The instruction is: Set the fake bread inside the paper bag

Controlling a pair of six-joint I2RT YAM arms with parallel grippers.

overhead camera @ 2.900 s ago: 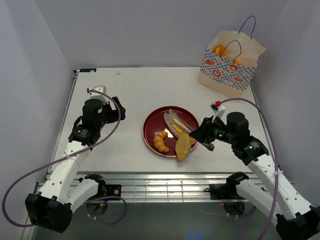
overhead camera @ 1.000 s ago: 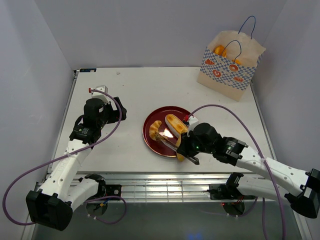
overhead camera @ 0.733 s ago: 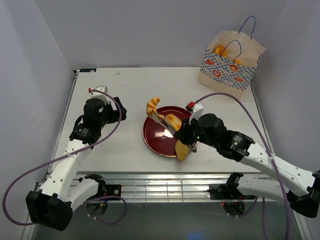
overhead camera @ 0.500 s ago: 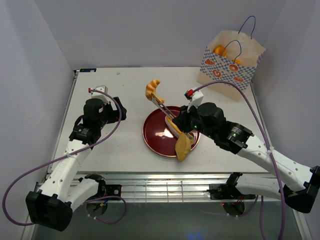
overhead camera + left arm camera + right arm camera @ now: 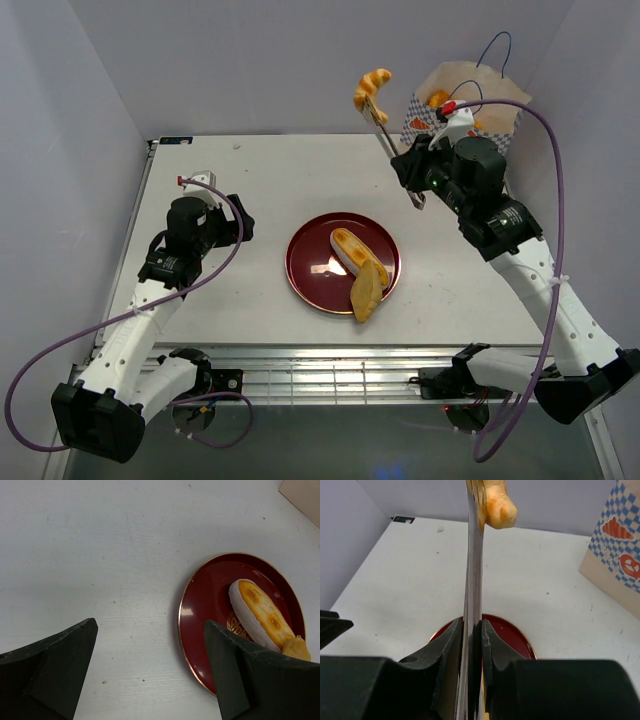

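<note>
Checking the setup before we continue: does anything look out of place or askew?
Only the flat wedge hangs over the near rim of the red plate, partly above the table. Nothing else stands out.

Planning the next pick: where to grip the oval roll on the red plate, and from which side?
Across its narrow middle, from above: the oval roll lies flat on the plate, sides free, while the flat wedge crowds its near end.

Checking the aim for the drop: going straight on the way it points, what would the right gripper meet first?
Likely the back wall, its tongs and croissant leading; the paper bag stands right of that line.
</note>
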